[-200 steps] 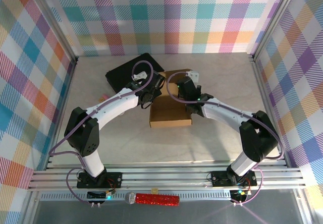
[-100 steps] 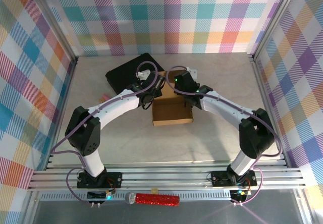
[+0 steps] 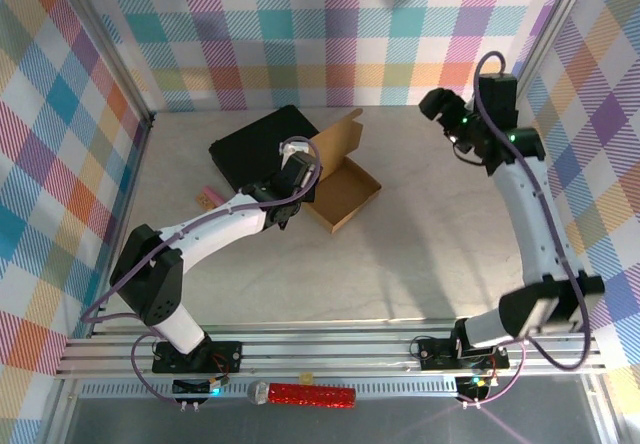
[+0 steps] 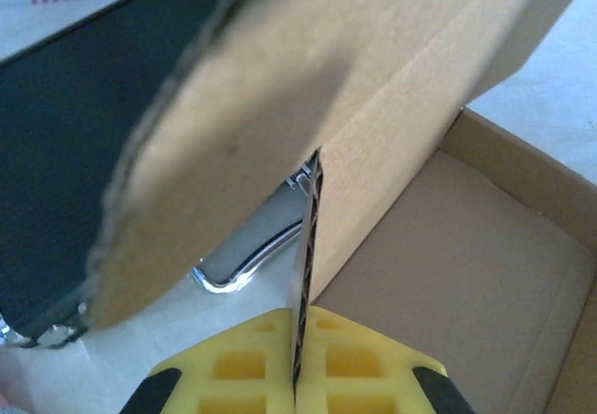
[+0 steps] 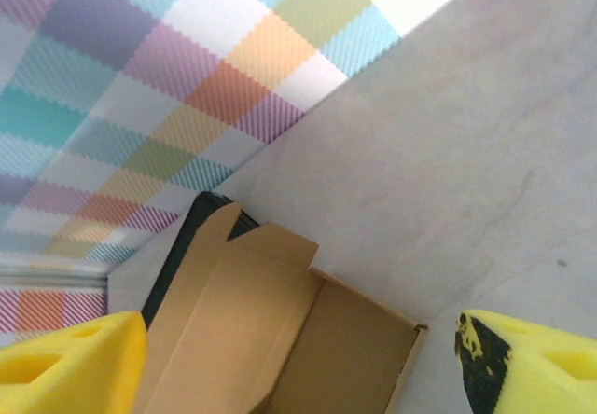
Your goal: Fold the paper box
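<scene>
On the left, the black case (image 3: 250,149) lies just beside the paper box (image 3: 350,192), which sits open mid-table with its lid flap raised. The left gripper (image 3: 299,178) is clenched on a side flap of the box's lid, probably to anchor it for folding. At far right, the right gripper (image 3: 438,105) hovers high, spread wide and empty, well apart from the box.

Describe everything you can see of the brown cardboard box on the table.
The plain brown corrugated cardboard box is a shallow open tray, empty inside, with its lid flap raised at the far side. It sits skewed on the pale table, beside the black hard case. The left gripper pinches a side flap of the lid between its jaws.
</scene>
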